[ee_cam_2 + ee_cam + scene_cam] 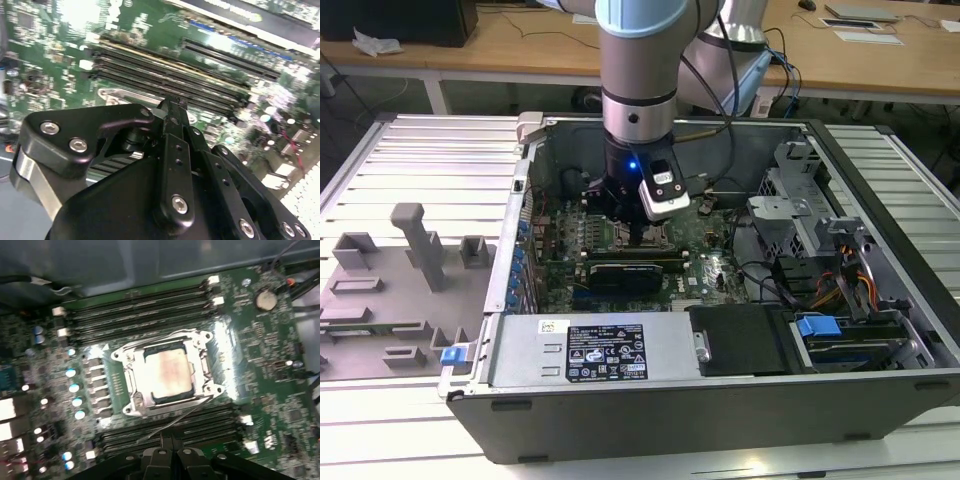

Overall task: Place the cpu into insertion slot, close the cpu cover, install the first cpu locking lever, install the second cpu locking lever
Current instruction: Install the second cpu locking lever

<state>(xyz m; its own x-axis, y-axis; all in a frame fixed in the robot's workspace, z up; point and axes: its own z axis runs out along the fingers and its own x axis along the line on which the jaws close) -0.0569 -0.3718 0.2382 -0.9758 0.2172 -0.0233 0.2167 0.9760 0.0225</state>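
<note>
The cpu (167,372), a pale silver square, lies in the insertion slot (126,396) on the green motherboard. The silvery cpu cover (204,365) lies flat around it, framing the chip. A thin wire locking lever (176,420) runs slantwise along the socket side nearest my fingers and stands slightly off the frame. My gripper (168,436) is shut, its fingertips pressed together just beside that lever. In the second wrist view the gripper (172,106) hovers close over the board beside a socket corner (114,95). In the exterior view the gripper (638,238) reaches down into the open computer case.
Rows of black memory slots (140,315) flank the socket on two sides. A long black expansion card (625,270) lies just in front of the gripper. Case walls (535,150), drive cages (800,200) and cables (840,280) surround the board. A grey fixture tray (390,290) sits at the exterior view's left.
</note>
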